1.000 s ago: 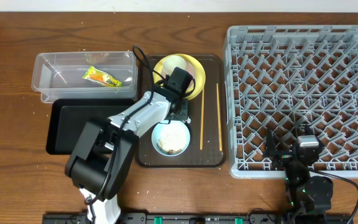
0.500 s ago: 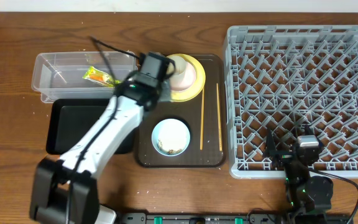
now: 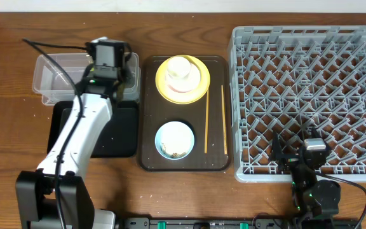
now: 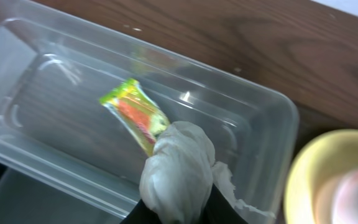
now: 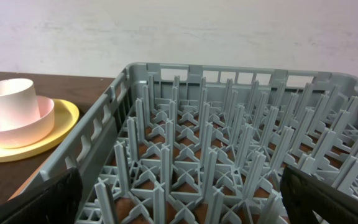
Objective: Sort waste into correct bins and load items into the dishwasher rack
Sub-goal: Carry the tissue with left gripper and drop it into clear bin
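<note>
My left gripper [image 3: 108, 60] is shut on the crumpled white wrapper [image 4: 179, 168] and holds it over the clear tub [image 3: 59, 73], above the yellow-green-orange snack wrapper [image 4: 135, 115] lying inside the tub [image 4: 55, 93]. The black tray [image 3: 122, 130] lies in front of the tub. The yellow plate [image 3: 199, 86] carries the pink bowl and white cup [image 3: 178, 68]; they also show in the right wrist view [image 5: 11, 102]. The light blue bowl [image 3: 174, 140] holds white grains. Two chopsticks [image 3: 206, 121] lie on the brown tray. My right gripper [image 5: 179, 196] is open over the grey rack [image 3: 310, 95] near its front edge.
The dark brown serving tray [image 3: 148, 159] sits between the bins and the rack. A few white specks lie on the table behind the tub. The rack's pegs [image 5: 204, 149] stand right below my right fingers.
My left arm has swung from the blue bowl, past the plate, left to the clear tub, carrying the white wrapper. The right arm has not moved.
</note>
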